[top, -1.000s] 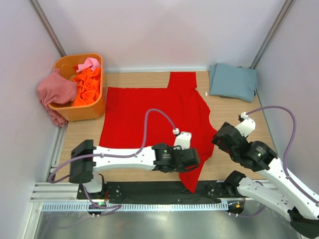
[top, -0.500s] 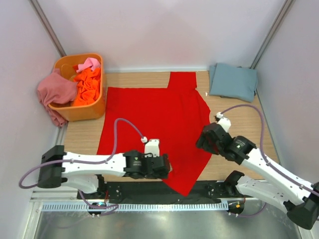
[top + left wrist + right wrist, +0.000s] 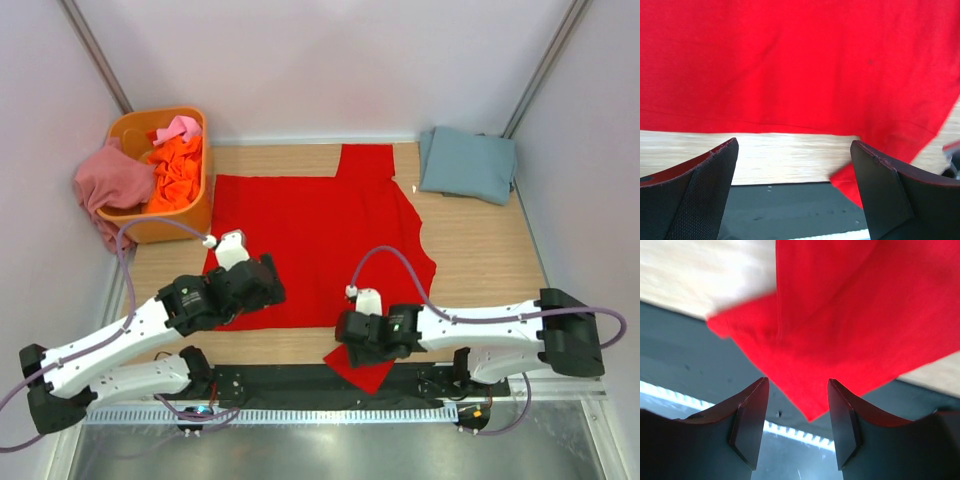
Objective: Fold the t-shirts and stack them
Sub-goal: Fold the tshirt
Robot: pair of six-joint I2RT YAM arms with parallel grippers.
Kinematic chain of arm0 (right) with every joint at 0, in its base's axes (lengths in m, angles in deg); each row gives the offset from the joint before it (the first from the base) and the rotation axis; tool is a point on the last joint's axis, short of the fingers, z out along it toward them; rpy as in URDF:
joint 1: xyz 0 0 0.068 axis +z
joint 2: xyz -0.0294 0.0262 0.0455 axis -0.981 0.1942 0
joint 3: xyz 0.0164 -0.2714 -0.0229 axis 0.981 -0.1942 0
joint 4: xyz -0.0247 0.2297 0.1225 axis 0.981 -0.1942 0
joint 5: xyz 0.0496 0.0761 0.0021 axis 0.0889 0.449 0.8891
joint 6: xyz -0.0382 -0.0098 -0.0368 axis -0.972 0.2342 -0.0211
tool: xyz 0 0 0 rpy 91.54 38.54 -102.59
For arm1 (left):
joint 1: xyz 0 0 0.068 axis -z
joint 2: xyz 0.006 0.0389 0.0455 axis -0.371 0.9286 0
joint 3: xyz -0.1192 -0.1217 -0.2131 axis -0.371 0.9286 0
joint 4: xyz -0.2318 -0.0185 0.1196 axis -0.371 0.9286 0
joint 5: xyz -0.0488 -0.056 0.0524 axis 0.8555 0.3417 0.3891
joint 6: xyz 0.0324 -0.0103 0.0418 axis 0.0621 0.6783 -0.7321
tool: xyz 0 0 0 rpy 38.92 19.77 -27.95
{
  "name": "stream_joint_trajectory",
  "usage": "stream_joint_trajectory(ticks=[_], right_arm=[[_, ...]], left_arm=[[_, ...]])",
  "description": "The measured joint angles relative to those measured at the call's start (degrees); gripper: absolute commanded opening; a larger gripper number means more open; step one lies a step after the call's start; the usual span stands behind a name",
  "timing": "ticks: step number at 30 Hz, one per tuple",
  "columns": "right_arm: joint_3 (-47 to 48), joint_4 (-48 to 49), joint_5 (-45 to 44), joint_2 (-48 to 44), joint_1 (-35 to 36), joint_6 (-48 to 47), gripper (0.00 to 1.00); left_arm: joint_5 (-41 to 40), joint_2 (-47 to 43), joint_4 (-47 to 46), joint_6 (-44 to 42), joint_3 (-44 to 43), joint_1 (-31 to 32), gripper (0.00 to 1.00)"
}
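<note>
The bright red t-shirt [image 3: 320, 225] lies spread flat, its near corner draped off the wooden table [image 3: 480, 250]. The left gripper [image 3: 794, 144] is spread wide above its hem. The right gripper [image 3: 797, 382] is half-spread over that corner, pinching nothing.

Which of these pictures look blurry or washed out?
Top view: evenly lit and sharp, with the red t-shirt crisp. Left wrist view: the cloth smears toward the right edge. Right wrist view: the table is washed out by glare and the shirt's edges are soft.

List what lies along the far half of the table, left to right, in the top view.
dusty rose shirt → orange tub it hangs from → red t-shirt, spread flat → grey-blue shirt, folded.
</note>
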Motion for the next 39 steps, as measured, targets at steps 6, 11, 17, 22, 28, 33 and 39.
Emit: stream_joint_trajectory(ticks=[6,11,17,22,28,33,39], right_arm=[[2.43,-3.39,0.15,7.21,13.22,7.37,0.61],[3.34,-4.28,0.46,9.25,18.73,12.11,0.6],[2.38,-6.08,-0.79,9.16,18.95,14.64,0.6],[2.93,-8.63,-3.34,9.18,18.97,14.93,0.58],[3.23,-9.53,-5.55,9.16,18.6,15.02,0.56],[1.38,-6.58,-5.55,9.88,17.81,14.49,0.46],[0.59,-2.62,-4.96,9.66,17.7,13.97,0.11]], left_arm=[[1.9,-0.39,0.96,-5.53,1.95,-8.07,0.95],[5.33,-4.04,1.11,-9.38,6.29,-17.03,0.94],[7.61,-5.9,0.98,-11.1,7.13,-19.04,0.93],[8.0,-5.88,0.98,-11.19,7.13,-19.1,0.93],[8.02,-5.86,0.98,-11.15,7.17,-19.21,0.92],[7.98,-5.66,0.98,-11.1,7.19,-19.21,0.91],[7.63,-5.53,1.09,-10.93,7.32,-19.26,0.91]])
